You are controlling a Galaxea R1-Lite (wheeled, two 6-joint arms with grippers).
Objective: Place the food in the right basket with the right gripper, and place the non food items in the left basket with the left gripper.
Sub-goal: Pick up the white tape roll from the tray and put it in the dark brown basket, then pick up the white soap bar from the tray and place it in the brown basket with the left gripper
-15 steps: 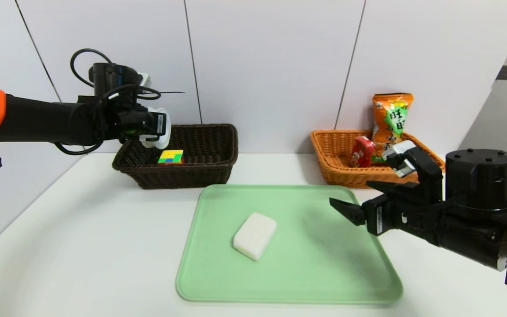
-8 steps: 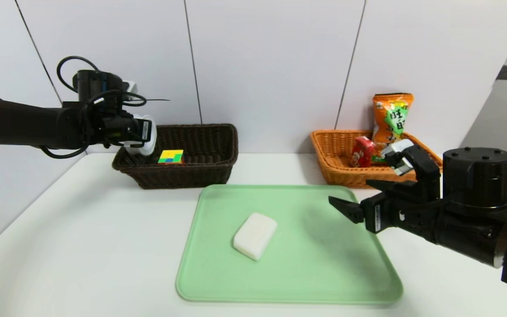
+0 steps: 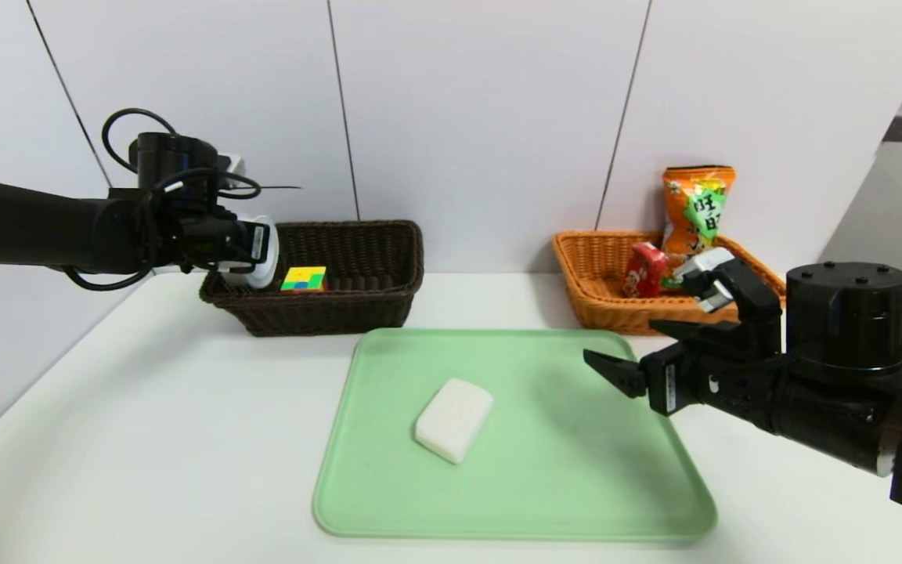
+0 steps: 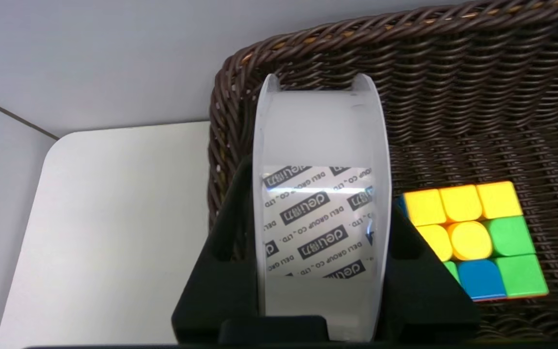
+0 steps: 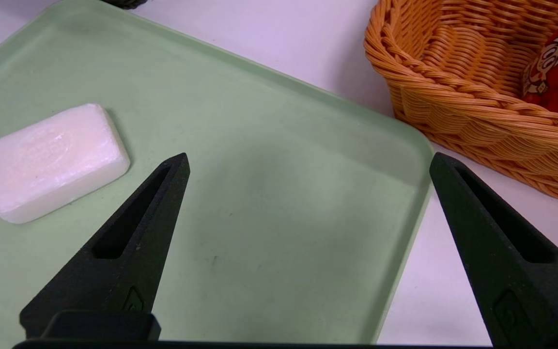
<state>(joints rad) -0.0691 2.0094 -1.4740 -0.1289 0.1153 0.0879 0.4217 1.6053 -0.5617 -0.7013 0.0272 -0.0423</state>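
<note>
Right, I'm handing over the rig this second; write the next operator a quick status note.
Left tool: shut on the white tape roll, at the left end of the dark basket, not yet released.
Right tool: open, holding nothing, over the right part of the green tray.
Done: puzzle cube in the dark basket; orange snack bag and red packet in the orange-tan basket.
Left: let the roll go into the dark basket, then take the white soap-like block from the tray there with the left tool.
</note>
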